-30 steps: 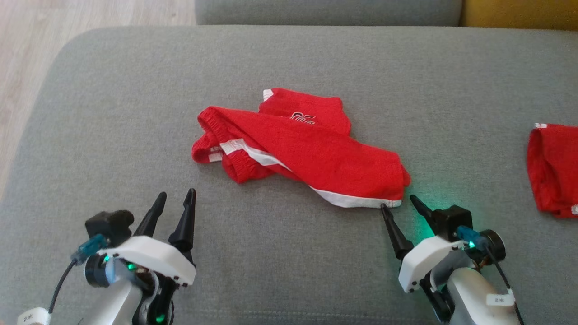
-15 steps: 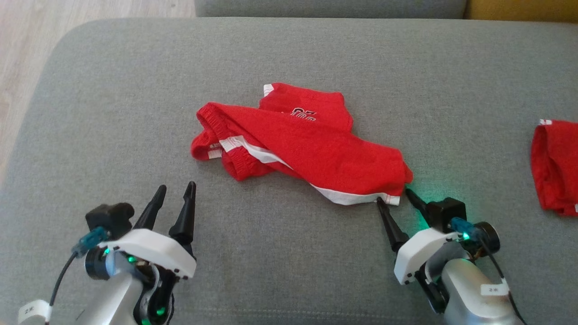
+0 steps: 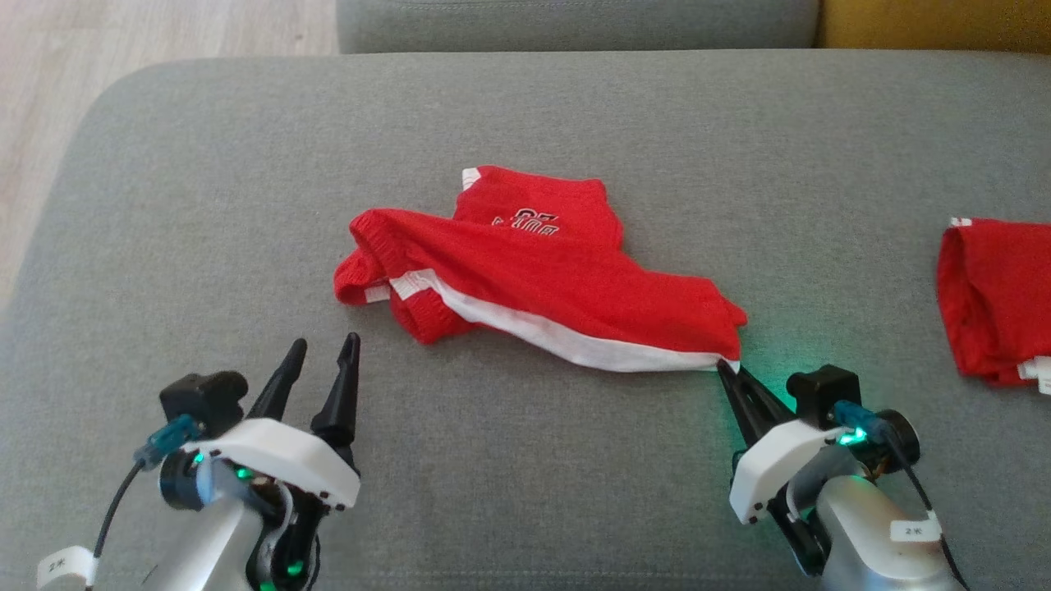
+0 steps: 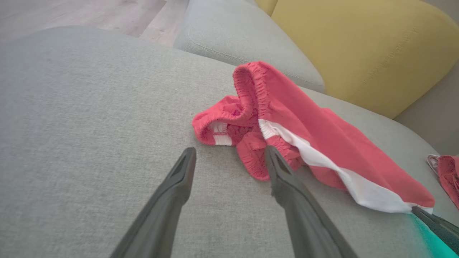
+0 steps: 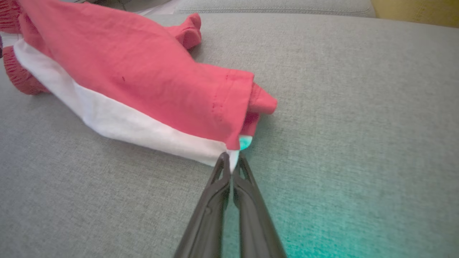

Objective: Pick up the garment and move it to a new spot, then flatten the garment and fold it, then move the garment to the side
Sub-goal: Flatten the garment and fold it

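The garment [image 3: 542,279] is a pair of red shorts with a white side stripe, lying crumpled in the middle of the grey cushion [image 3: 525,123]. My right gripper [image 3: 727,369] is shut on the near right corner of its hem, where the white stripe ends. In the right wrist view the two fingers pinch that white corner [image 5: 232,162] of the garment [image 5: 143,79]. My left gripper [image 3: 324,349] stands open just short of the elastic waistband, touching nothing. In the left wrist view its fingers [image 4: 229,157] frame the bunched waistband [image 4: 247,107].
A second red garment [image 3: 989,300] lies at the cushion's right edge. A yellow cushion [image 4: 358,46] and another grey one [image 3: 575,20] stand behind. Wooden floor [image 3: 49,98] shows beyond the rounded left edge.
My right gripper went from open around the hem corner to shut on it. The stripe now lies drawn out straighter. The left gripper has stayed put.
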